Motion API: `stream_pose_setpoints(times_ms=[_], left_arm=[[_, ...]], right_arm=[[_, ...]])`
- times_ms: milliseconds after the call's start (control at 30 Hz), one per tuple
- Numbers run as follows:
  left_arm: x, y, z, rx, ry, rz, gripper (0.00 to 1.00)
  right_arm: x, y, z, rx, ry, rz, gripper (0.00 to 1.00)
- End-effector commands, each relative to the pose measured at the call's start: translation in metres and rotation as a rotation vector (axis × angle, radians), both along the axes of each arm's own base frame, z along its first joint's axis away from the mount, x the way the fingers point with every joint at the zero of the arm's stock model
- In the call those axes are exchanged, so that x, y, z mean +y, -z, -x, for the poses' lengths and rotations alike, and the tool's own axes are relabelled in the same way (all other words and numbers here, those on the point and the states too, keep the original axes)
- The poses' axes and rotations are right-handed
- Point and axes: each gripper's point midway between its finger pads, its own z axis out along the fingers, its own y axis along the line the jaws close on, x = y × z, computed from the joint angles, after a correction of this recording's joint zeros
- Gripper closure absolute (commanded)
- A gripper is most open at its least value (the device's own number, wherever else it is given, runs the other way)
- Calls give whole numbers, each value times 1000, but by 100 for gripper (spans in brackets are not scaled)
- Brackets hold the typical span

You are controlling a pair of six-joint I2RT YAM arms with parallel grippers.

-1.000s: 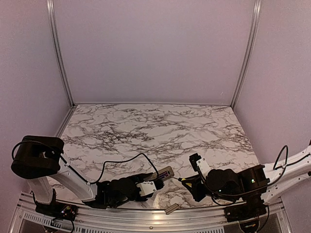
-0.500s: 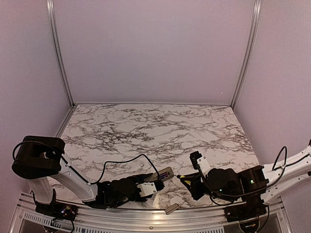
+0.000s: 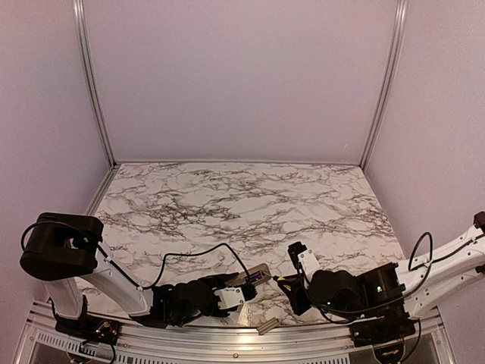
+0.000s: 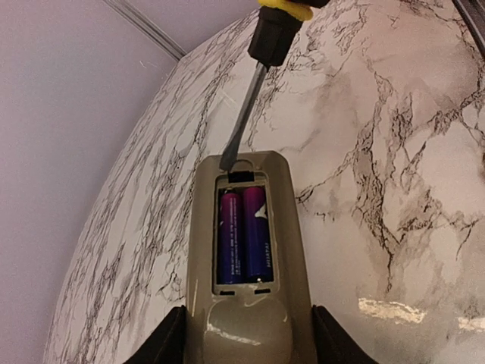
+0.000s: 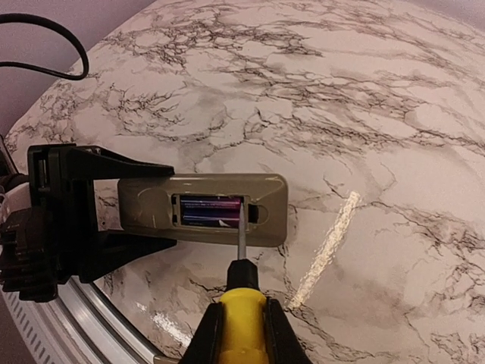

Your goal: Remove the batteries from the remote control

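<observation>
The remote control [image 3: 255, 274] lies back up near the table's front edge, its recess uncovered. My left gripper [image 3: 233, 294] is shut on its near end, black fingers [image 4: 165, 343] on either side of the body [image 4: 246, 318]. Two purple batteries [image 4: 242, 236] lie side by side in the recess [image 5: 206, 210]. My right gripper [image 5: 242, 334] is shut on a yellow-handled screwdriver [image 5: 242, 315]. Its shaft [image 4: 244, 117] reaches the remote's far end, with the tip at the recess edge by the batteries' ends.
A flat grey-beige cover piece [image 3: 267, 327] lies at the table's front edge, right of the left arm. A black cable [image 3: 198, 254] arcs over the marble behind the left gripper. An aluminium rail [image 3: 227, 345] runs along the near edge.
My right arm has moved left toward the remote, bringing the screwdriver tip up to the battery recess. The left gripper and remote have stayed put.
</observation>
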Motion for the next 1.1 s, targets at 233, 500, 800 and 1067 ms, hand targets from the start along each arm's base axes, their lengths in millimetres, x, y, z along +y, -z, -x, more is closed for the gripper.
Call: stream_pose_setpoints(times_ms=[233,500,800,1067], left_arm=[[-11,1,3,2,12,-1,100],[-12,3,4,-3,7,-13,100],[-12,3,3,-2,4,-9,100],[-11,3,0,-9,-16,-7,100]], right_arm=[[15,-4,-3,-14,20,-5,100],[14,-4,-5,-22,37,0,100],[17,2,-6,-19,39,23,100],[16,9,-6,0,58,56,100]])
